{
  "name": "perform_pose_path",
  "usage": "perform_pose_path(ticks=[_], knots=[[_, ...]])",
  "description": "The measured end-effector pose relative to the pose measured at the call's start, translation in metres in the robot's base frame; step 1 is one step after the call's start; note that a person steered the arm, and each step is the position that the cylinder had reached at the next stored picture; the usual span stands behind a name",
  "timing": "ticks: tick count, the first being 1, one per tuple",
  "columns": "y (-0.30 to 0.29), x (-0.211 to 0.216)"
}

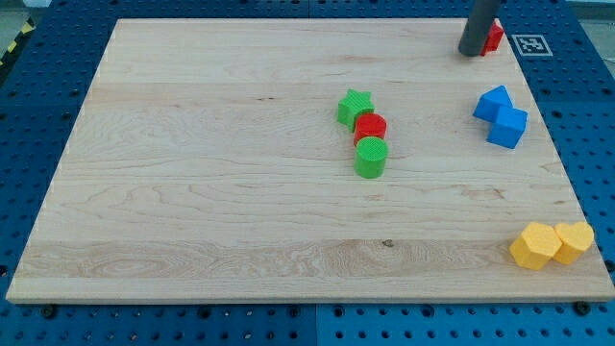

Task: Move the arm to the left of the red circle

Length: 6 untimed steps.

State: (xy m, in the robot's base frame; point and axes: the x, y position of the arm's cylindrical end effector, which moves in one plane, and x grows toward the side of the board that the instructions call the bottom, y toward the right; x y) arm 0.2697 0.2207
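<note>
The red circle (pixel 370 126) lies near the middle of the wooden board (pixel 211 173), touching a green star (pixel 354 107) above it and a green circle (pixel 371 158) below it. My tip (pixel 472 52) is at the view's top right, far up and right of the red circle. It stands against a second red block (pixel 494 37) that it partly hides, so I cannot make out that block's shape.
Two blue blocks (pixel 501 115) sit together at the right edge. A yellow hexagon (pixel 533 246) and a yellow heart (pixel 575 240) sit at the bottom right corner. A printed marker tag (pixel 529 43) lies off the board at top right.
</note>
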Motion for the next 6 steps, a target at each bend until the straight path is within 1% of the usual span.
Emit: perform_pose_path(ticks=[1,2,3,4,5,6], knots=[[-0.048,0.001],[-0.138,0.001],[-0.231,0.028],[-0.275,0.094],[-0.259,0.150],[-0.193,0.159]])
